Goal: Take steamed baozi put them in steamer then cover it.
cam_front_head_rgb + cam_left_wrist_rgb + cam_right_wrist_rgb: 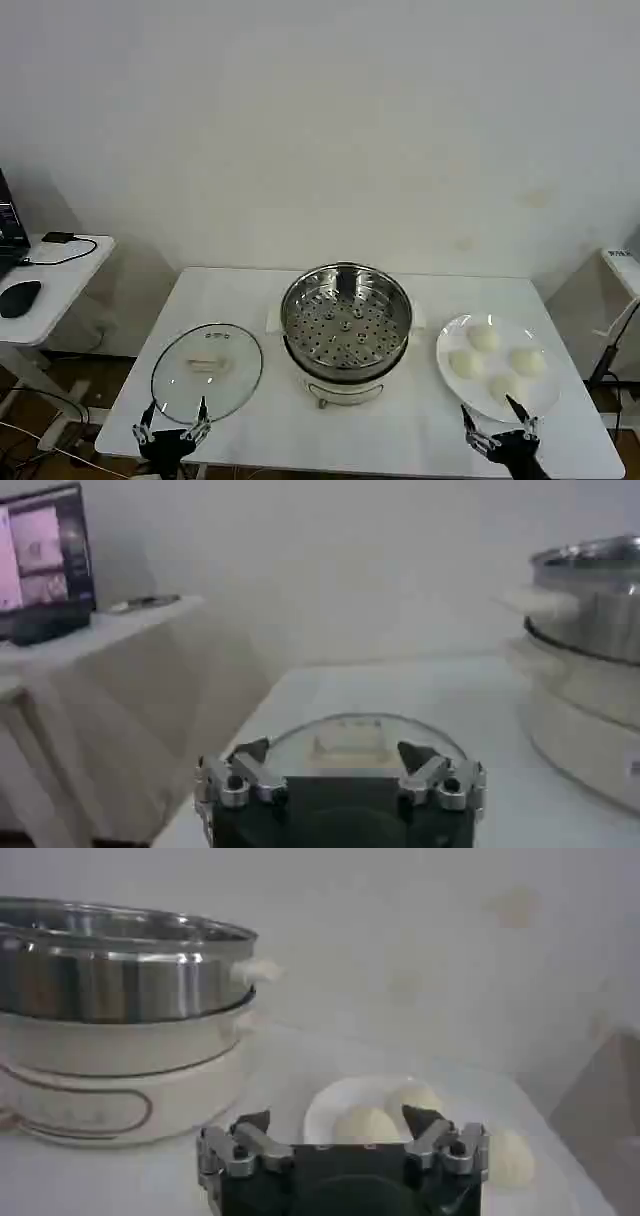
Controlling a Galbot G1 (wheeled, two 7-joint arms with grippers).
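Start step: both the left pincer (172, 428) and right pincer (503, 430) hang open; next, right pincer descends onto a steamed baozi (467, 364) for the steamer (346, 322).

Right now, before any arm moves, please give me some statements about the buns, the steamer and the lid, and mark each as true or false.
1. Four baozi lie on the white plate. True.
2. The steamer already holds one bun. False: its perforated tray is empty.
3. The glass lid sits on the steamer. False: it lies flat on the table, on the robot's left of the steamer.
4. The left end effector is open near the lid. True.
5. The right end effector grips a bun. False: it is open at the plate's near edge, holding nothing.
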